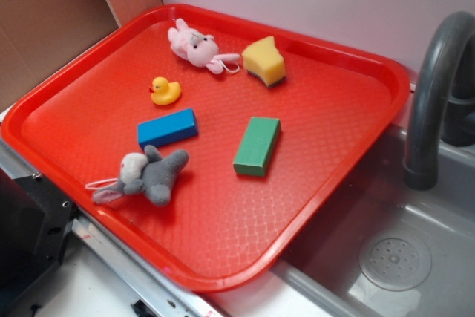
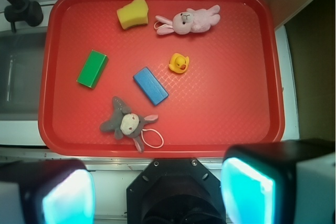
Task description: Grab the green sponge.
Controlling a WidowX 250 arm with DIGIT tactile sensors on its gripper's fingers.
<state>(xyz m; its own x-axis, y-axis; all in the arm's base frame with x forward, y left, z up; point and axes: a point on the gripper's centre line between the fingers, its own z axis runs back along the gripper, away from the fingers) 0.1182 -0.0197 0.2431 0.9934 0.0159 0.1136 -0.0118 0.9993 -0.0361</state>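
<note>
Jaws (image 2: 157, 195) apart, hovering short of red tray (image 2: 273, 77). Yellow sponge (image 2: 133, 13) far ahead, slightly left, at tray's opposite edge beside pink bunny (image 2: 190, 21).

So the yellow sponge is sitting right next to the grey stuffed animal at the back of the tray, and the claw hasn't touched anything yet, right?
Nearly. The sponge lies beside the pink stuffed animal, not the grey one, which sits at the opposite edge of the tray. The exterior view shows this. The rest holds: the claw is open above the tray, touching nothing.
</note>
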